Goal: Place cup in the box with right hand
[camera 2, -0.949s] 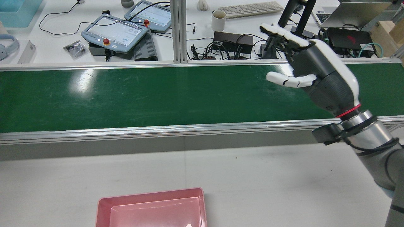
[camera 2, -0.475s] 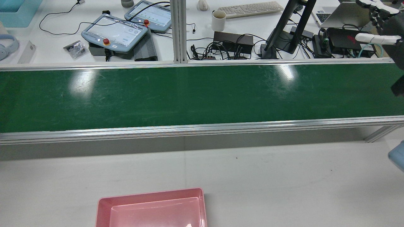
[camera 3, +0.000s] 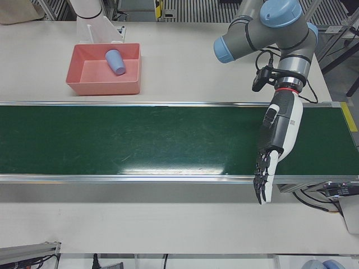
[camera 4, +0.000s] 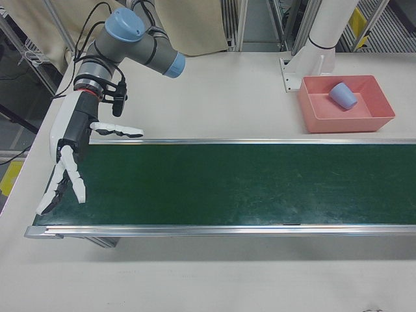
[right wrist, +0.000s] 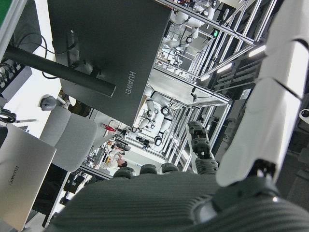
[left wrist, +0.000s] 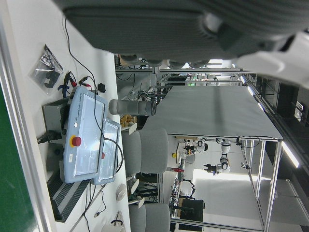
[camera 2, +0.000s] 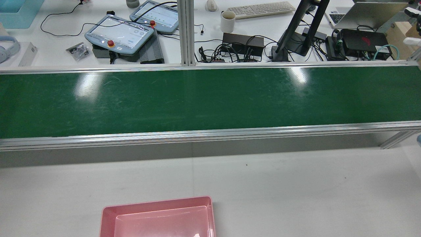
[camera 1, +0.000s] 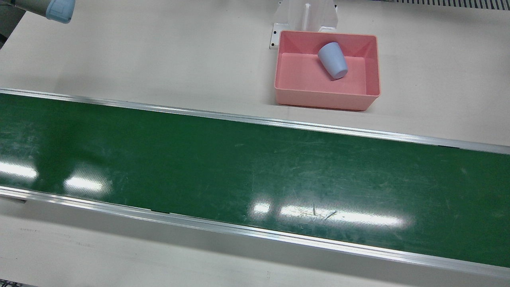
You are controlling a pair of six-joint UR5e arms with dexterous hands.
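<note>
The light blue cup (camera 1: 333, 60) lies tilted on its side inside the pink box (camera 1: 326, 97), against the wall nearest the robot. It also shows in the left-front view (camera 3: 115, 61) and the right-front view (camera 4: 342, 95). My right hand (camera 4: 68, 153) is open and empty, fingers spread, over the end of the green belt far from the box. Only its fingertips (camera 2: 413, 40) show at the rear view's right edge. My left hand (camera 3: 277, 140) is open and empty, fingers pointing nearly level over the belt's other end.
The green conveyor belt (camera 1: 239, 167) with aluminium rails crosses the whole table. The box stands on the white table beside a white pedestal (camera 1: 305, 16). Beyond the belt is a desk with teach pendants (camera 2: 120, 33), a mug (camera 2: 227, 21), cables and a monitor stand (camera 2: 302, 29).
My right hand has swung from over the belt to the right, almost out of the rear view. The box has not moved.
</note>
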